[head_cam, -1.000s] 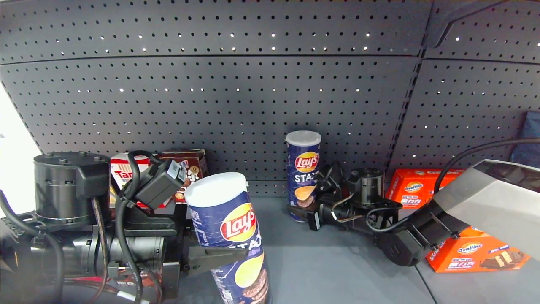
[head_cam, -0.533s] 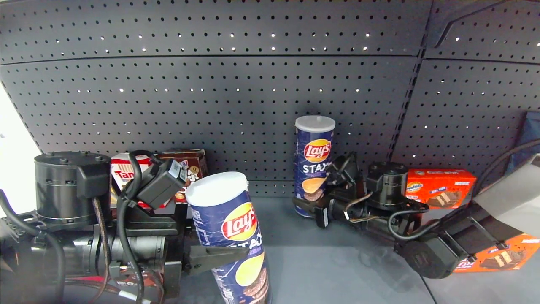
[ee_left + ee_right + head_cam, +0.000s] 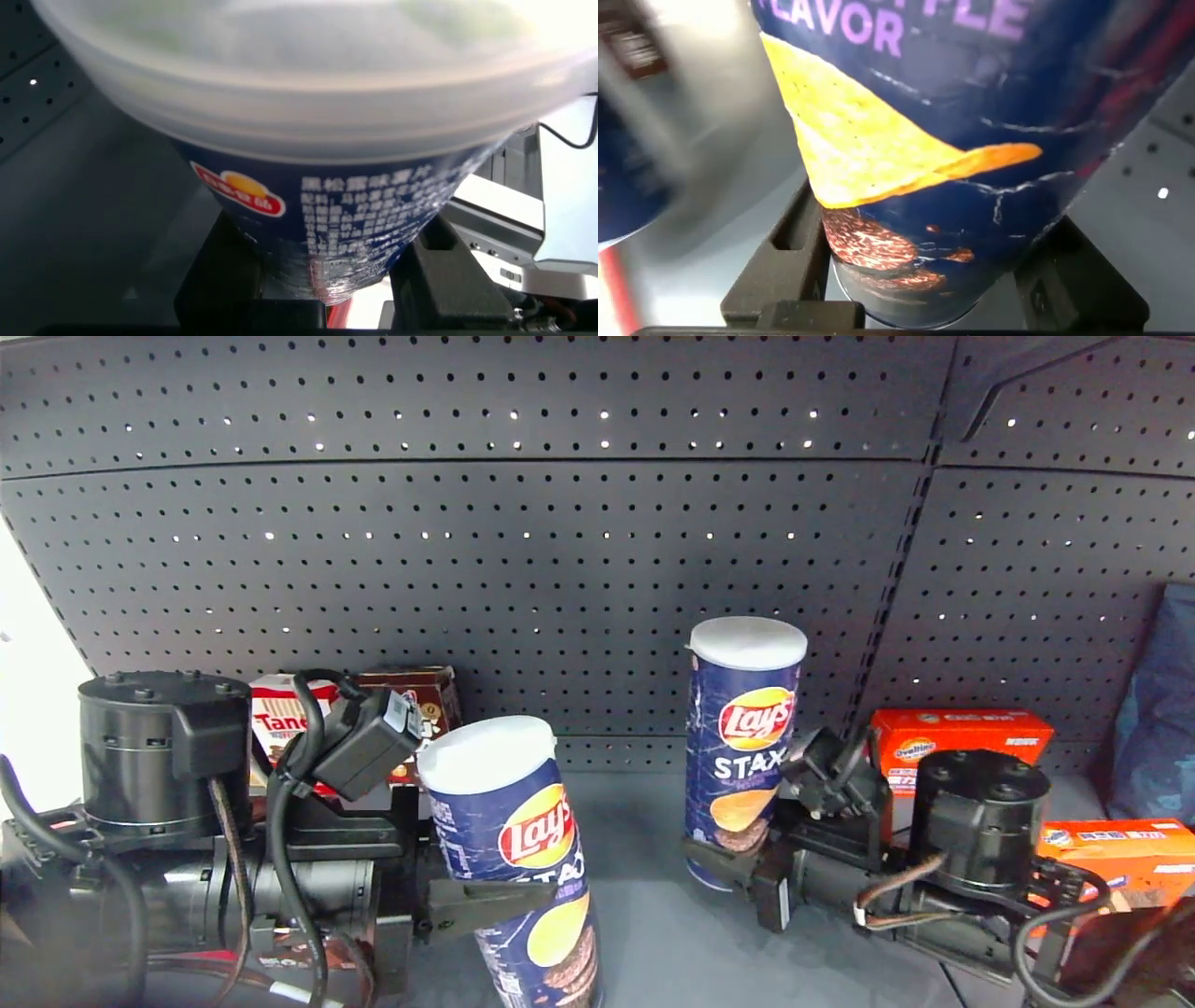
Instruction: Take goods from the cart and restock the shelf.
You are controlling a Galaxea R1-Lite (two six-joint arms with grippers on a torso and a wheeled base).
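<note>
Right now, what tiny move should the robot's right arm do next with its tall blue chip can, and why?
Probably carry it toward the front of the shelf while lowering it. The right gripper is shut low on the tall blue cardboard chip can with a white lid, which leans slightly over bare grey shelf floor, beside the orange box.

Both arms are stretched forward and held low, wrists level. The left arm [image 3: 187, 896] ends in the left gripper [image 3: 512, 894], clamped around the lower half of a tilted chip can [image 3: 499, 821], with one dark finger [image 3: 485, 900] lying across the can's front. Farther forward, the right arm [image 3: 971, 887] carries the right gripper [image 3: 731, 847], its jaws pressed against either side of the base of an upright chip can [image 3: 747, 728].
</note>
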